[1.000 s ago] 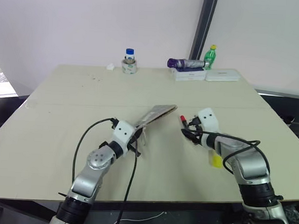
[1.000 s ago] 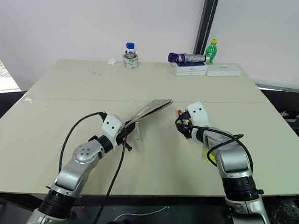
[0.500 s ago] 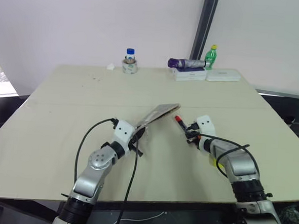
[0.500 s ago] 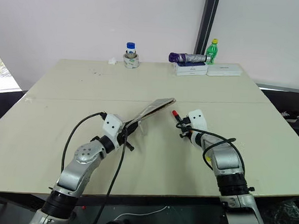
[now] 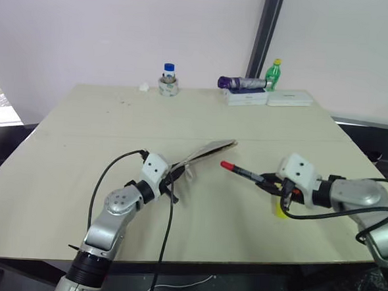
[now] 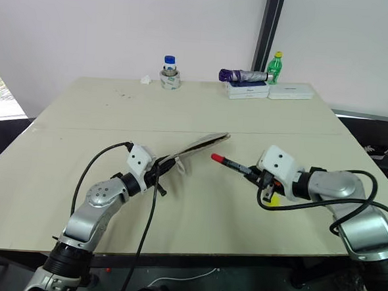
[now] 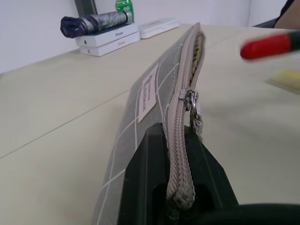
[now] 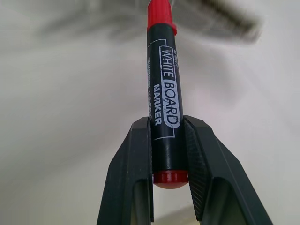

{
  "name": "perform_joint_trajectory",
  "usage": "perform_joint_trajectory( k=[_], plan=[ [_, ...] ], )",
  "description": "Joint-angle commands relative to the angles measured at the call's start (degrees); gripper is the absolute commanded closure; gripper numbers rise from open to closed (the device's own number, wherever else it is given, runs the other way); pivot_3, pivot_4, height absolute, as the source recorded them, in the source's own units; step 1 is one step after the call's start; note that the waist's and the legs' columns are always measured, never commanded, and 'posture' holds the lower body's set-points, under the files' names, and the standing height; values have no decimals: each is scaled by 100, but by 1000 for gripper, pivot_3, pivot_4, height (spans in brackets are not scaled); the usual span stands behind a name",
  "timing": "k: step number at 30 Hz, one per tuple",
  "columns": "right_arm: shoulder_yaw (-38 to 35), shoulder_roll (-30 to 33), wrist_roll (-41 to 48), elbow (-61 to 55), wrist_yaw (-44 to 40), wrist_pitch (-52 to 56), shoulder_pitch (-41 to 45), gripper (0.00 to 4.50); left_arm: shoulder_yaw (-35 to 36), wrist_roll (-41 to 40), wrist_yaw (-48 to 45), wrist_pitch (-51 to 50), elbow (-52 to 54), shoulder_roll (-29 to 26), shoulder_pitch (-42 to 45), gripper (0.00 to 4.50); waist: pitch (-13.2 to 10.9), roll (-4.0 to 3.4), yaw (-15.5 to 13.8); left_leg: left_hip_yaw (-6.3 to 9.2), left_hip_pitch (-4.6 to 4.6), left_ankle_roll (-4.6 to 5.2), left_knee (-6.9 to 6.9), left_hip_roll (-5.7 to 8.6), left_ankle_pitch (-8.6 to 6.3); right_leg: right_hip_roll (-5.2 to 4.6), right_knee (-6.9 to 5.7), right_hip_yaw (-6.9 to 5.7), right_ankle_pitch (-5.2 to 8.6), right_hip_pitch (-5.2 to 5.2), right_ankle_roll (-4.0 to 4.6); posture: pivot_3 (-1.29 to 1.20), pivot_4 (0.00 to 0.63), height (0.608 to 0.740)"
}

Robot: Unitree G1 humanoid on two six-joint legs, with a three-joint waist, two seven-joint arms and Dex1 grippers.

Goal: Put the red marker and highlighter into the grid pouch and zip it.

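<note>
- The left end effector [image 7: 178, 187] is clamped on one end of the grid pouch [image 5: 203, 152], holding it off the bench [image 5: 83, 132] with its zipper edge up.
- The pouch reaches away from this end effector, its far end towards the red marker [image 5: 242, 170].
- The right end effector [image 8: 168, 154] is clamped on the marker's dark barrel, near its red rear end.
- The marker's red cap points away from the right end effector, towards the pouch's far end and short of it.
- The highlighter [image 5: 281, 209] lies on the bench just below the right end effector.
</note>
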State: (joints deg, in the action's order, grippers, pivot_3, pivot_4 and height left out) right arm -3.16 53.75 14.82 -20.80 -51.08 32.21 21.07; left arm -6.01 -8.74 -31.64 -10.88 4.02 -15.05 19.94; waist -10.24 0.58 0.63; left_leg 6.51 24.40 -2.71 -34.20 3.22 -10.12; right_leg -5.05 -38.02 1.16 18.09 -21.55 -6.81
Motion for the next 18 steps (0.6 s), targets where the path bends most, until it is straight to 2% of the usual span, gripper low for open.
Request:
perform_joint_trajectory(
  k=[1,18],
  plan=[
    [-123,20,34,-99,68,50,207,4095,-23,-32,-66,88,33,-1,68,4500,0,0,-13,2,0,0,0,0,0,-1,3,0,0,1,0,0,150,740],
    [379,-22,-382,393,101,-67,558,4095,-122,-42,-169,45,335,-43,-123,4500,0,0,-5,10,2,2,4,3,-1,-8,5,1,0,-3,0,0,150,740]
  ],
)
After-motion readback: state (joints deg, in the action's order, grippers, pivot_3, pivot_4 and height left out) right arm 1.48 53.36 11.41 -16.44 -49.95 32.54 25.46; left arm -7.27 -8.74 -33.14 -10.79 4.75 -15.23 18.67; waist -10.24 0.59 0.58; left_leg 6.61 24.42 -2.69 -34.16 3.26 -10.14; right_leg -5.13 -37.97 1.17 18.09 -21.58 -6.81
